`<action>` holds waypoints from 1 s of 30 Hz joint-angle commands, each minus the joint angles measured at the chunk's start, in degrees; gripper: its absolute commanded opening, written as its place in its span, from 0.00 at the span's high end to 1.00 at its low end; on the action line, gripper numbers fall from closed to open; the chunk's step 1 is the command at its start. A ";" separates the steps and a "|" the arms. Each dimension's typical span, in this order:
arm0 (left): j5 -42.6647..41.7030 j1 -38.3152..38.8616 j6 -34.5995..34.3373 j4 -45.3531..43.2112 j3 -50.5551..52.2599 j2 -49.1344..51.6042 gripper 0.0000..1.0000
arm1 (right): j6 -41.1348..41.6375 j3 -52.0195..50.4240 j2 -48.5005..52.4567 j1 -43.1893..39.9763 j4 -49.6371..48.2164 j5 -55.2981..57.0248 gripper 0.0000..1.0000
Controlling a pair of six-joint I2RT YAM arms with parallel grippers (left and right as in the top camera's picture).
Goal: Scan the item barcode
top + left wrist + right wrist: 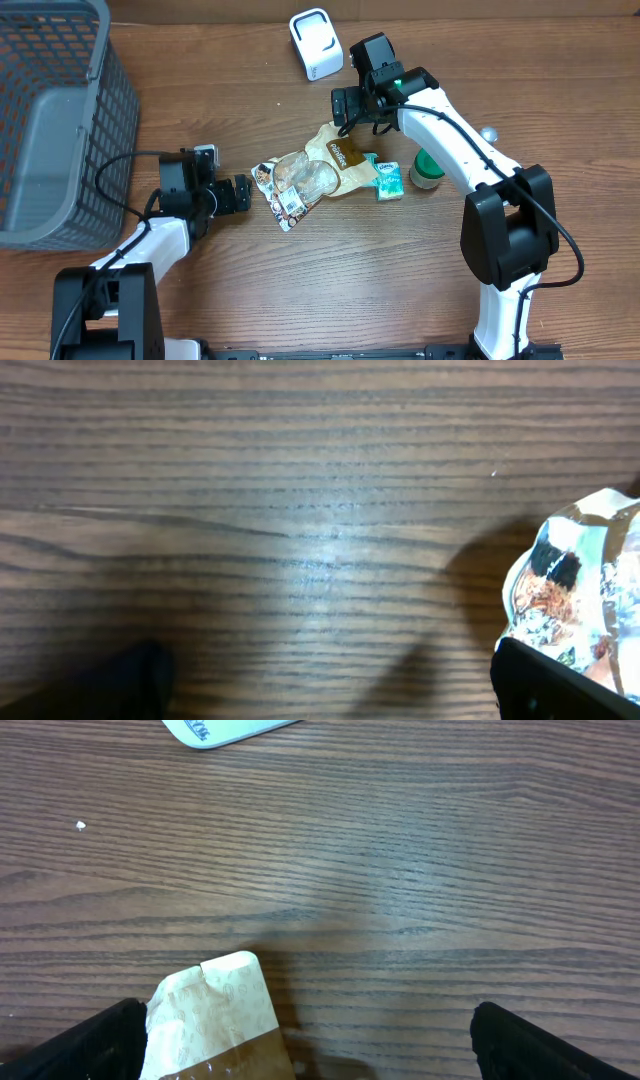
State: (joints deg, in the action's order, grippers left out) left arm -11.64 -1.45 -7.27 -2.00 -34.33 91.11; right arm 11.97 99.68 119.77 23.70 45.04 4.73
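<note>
Beside a snack bag (310, 175), left fingers (560, 690) spread, empty; right fingers (540, 1045) likewise.

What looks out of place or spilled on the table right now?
Nothing looks spilled or damaged. The only untidy spot is the middle, where the windowed brown snack bag and teal packet lie bunched in a loose overlapping pile at odd angles. The white scanner stands apart at the back.

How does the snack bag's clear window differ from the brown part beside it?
The clear window shows the bag's contents; the brown part is opaque paper. The window lies nearer the left gripper, the brown end nearer the right gripper. The bag lies on the table, ungripped.
</note>
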 commanded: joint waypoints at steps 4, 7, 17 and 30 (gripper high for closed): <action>-3.23 0.79 -1.14 -6.91 9.46 0.09 0.00 | 0.04 -0.35 -0.04 -0.11 -0.17 0.35 0.00; -3.23 0.76 -1.14 -12.22 13.81 -2.51 0.00 | 0.04 -0.35 -0.04 -0.11 -0.17 0.35 0.00; -2.75 0.74 -1.09 -21.40 23.67 -10.47 0.00 | 0.04 -0.35 -0.04 -0.11 -0.17 0.35 0.00; -2.32 0.74 -1.18 -32.50 34.12 -17.16 0.01 | 0.04 -0.35 -0.04 -0.11 -0.17 0.35 0.00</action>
State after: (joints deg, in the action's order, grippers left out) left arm -13.85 -1.10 -7.38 -35.00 -2.96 75.24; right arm 11.97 99.68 119.77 23.70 45.06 4.73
